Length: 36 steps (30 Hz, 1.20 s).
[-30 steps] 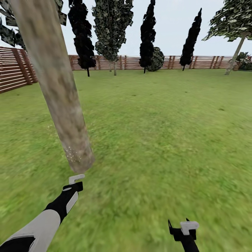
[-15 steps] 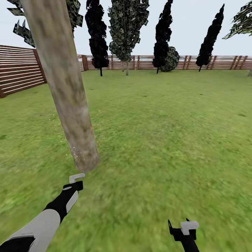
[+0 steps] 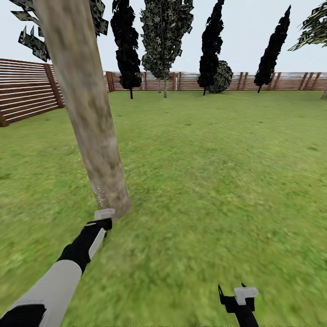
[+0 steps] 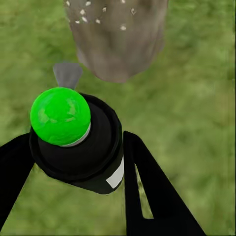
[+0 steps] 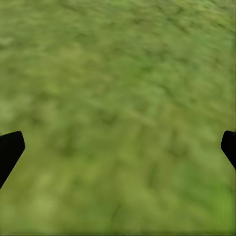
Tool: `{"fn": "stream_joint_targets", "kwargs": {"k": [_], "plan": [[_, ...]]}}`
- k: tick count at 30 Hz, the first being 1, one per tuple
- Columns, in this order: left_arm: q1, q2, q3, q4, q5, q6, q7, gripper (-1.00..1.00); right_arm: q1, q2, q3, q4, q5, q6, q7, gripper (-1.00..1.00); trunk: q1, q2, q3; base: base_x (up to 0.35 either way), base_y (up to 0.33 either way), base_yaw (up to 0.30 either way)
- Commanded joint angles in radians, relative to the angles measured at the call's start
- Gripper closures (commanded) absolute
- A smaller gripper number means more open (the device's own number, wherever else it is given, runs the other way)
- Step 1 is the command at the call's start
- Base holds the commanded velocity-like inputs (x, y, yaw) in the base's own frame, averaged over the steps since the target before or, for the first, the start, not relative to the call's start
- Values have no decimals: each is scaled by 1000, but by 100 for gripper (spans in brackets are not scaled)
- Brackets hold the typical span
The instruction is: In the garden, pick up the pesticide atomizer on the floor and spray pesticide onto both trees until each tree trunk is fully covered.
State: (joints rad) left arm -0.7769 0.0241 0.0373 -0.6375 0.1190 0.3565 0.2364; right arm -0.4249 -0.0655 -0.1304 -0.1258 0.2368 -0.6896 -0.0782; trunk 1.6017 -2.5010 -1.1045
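Observation:
A thick grey-tan tree trunk (image 3: 86,104) leans up from the lawn at the left. White pesticide specks (image 3: 101,196) dot its base. My left gripper (image 3: 104,214) hovers just short of that base. In the left wrist view, the left gripper (image 4: 78,142) is shut on the pesticide atomizer (image 4: 81,152), a black bottle with a green ball on top. Its top points at the trunk's base (image 4: 118,44), where specks (image 4: 98,12) cling. My right gripper (image 3: 238,295) hangs low at the right, and its wrist view shows the right gripper (image 5: 118,147) open over bare grass.
A brown slat fence (image 3: 27,95) rings the lawn at the left and back. Dark narrow trees (image 3: 211,45) and a round bush (image 3: 222,77) line the far fence. Another leafy crown (image 3: 315,27) shows at the right edge. Open grass (image 3: 218,172) stretches ahead and to the right.
The view swung left early on, shifting the scene rightward. Since then my left arm has stretched forward, bringing the atomizer closer to the trunk's base. The right gripper has kept still.

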Motion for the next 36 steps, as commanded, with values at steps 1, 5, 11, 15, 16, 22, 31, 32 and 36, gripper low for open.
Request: {"fn": "stream_joint_targets", "kwargs": {"k": [1,5,11,15,16,22,31,32,36], "plan": [[0,-5,-15,-77,0,66,2,100,0,0,0,0,0,0,0,-100,0,0,0,-7,1,0],[-1,26,-21,-230,-2,203,-4,100,0,-1,0,0,1,1,-1,-100,0,0,0,-1,0,0],[3,57,-39,-320,3,262,-70,100,0,-1,0,0,1,1,-1,-100,0,0,0,0,0,0],[-1,42,-81,-403,9,348,-71,100,0,-1,0,0,1,1,0,-100,0,0,0,0,0,0],[-1,53,-71,-405,9,351,-71,100,0,-1,0,0,1,1,0,-100,0,0,0,0,0,0],[13,136,-26,-407,10,355,-74,100,0,-1,0,0,1,1,0,-100,0,0,0,20,0,0],[2,138,-32,-391,10,355,-74,100,0,-1,0,0,1,1,0,-100,0,0,0,82,0,0],[3,150,-32,-390,11,355,-75,100,0,-1,0,0,1,1,0,-100,0,0,0,0,0,0],[13,157,-72,-391,7,355,-200,100,0,-1,0,0,1,1,0,-100,0,0,0,0,0,0]]}}
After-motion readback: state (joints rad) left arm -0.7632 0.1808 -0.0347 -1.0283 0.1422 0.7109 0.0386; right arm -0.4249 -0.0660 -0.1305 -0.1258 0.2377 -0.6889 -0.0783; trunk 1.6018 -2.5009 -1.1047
